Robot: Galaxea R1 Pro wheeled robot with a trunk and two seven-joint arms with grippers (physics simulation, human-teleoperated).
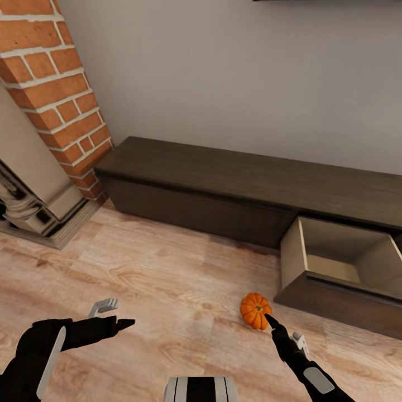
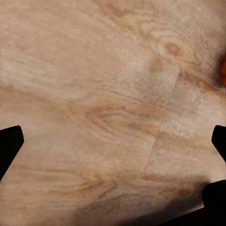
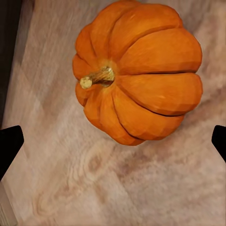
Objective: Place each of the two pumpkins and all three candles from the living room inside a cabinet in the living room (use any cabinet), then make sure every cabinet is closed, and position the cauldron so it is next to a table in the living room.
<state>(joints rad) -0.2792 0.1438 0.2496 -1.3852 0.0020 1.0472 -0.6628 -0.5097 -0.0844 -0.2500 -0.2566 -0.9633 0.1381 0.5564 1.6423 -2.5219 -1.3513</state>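
While right hand [image 1: 273, 322] hovers spread over the pumpkin [image 1: 255, 310] on the floor, it looks light, rigid, smooth-ribbed; grip across its sides, not the stem.

I count one pumpkin [image 1: 255, 310] on my floor, and one long cabinet [image 1: 223, 184] with one drawer [image 1: 335, 268] pulled open. I have two pincers: my left pincer [image 1: 114, 315] and my right pincer [image 1: 282, 329].

One orange ribbed pumpkin [image 1: 255, 310] sits upright on the wood floor, stem up, just in front of the dark cabinet [image 1: 223, 184], whose right drawer [image 1: 340, 268] stands open.
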